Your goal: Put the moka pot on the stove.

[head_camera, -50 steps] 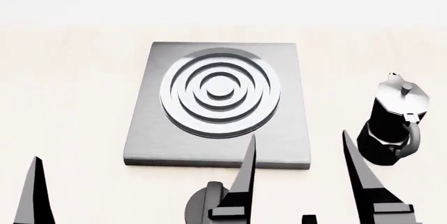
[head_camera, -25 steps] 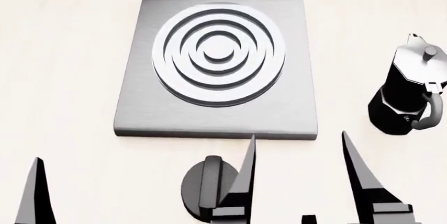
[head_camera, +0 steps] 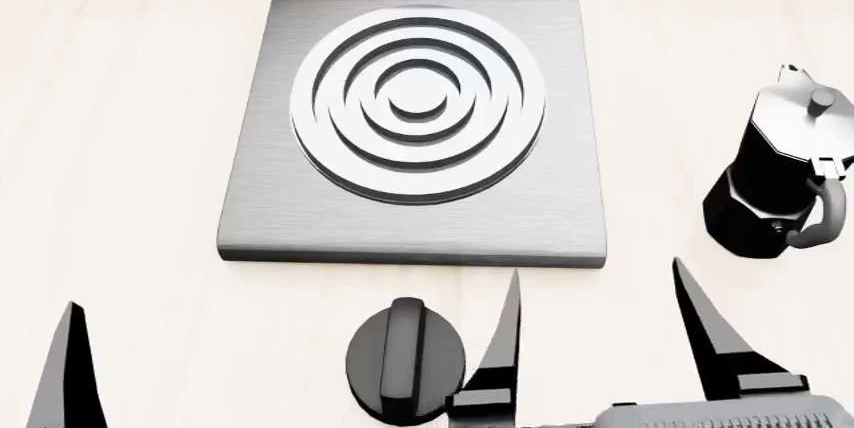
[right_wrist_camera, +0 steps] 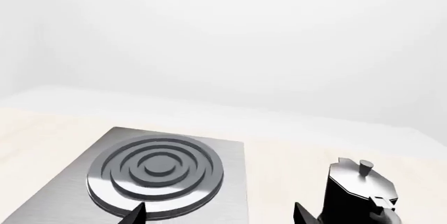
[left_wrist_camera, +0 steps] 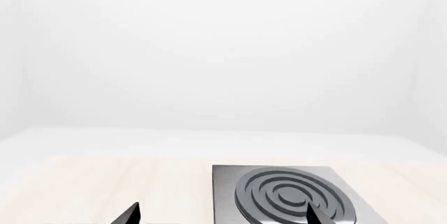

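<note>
The moka pot stands upright on the light table, right of the stove, its handle toward me. It also shows in the right wrist view. The stove is a grey slab with a ring burner, lying in the middle of the table. My right gripper is open and empty, low in front of the stove's right corner, left of and nearer than the pot. In the right wrist view the right gripper is open, the pot beyond it. My left gripper is open and empty, near the stove's left front.
A round black dial knob lies on the table just in front of the stove, touching the view of my right gripper's left finger. One left fingertip shows at the lower left. Bare table lies left of the stove.
The head view tilted down, so the stove and pot sit higher in frame. My right gripper has moved a little right; its wrist body now shows.
</note>
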{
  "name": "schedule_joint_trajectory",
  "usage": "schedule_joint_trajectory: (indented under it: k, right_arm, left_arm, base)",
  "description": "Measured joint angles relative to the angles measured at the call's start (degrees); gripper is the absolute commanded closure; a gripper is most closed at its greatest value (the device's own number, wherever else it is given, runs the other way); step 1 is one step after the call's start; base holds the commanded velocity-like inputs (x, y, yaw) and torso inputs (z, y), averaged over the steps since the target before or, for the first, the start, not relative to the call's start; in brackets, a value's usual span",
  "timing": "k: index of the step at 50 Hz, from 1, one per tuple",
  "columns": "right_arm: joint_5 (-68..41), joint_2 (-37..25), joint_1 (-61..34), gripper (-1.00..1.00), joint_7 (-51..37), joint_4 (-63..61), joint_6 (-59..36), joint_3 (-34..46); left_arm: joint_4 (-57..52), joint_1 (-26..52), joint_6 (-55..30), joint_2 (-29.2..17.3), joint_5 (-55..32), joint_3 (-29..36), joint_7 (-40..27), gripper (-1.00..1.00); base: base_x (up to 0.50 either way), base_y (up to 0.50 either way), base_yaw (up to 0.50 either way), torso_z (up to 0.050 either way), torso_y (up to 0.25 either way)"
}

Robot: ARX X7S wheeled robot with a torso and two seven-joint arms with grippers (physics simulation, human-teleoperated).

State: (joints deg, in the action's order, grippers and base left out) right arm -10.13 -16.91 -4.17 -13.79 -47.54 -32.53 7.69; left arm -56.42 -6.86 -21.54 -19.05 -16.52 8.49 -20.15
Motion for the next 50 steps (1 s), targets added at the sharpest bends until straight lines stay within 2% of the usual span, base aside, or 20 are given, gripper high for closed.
schedule_joint_trajectory:
  k: [16,29,38,50]
  right_arm:
    - [-15.23,-5.82,0.17,-1.00,6.69,1.69,-5.32,-14.80]
    - [-28.16,-12.28,-0.79,-1.00,8.69,2.67,-14.82,-26.34]
    - [-30.73,-15.51,-3.13,-1.00,9.30,6.02,-18.12,-28.09]
    - [-29.37,-17.72,-9.43,-1.00,8.78,13.30,-20.05,-24.83]
  left_arm:
    - [1.60,0.18,1.28,-0.35,-1.57,0.08,-0.36,-1.00]
    - [2.75,0.22,2.09,-0.76,-1.86,0.84,-0.71,-1.00]
    - [3.21,0.25,2.47,-1.03,-2.15,1.03,-1.08,-1.00]
    - [4.01,0.39,2.97,-1.46,-2.88,0.51,-1.64,-1.00]
  base:
    - [0.00,0.00,0.00,0.000,0.000]
    - [0.00,0.00,0.00,0.000,0.000]
    - [0.00,0.00,0.00,0.000,0.000]
    - [0.00,0.00,0.00,0.000,0.000]
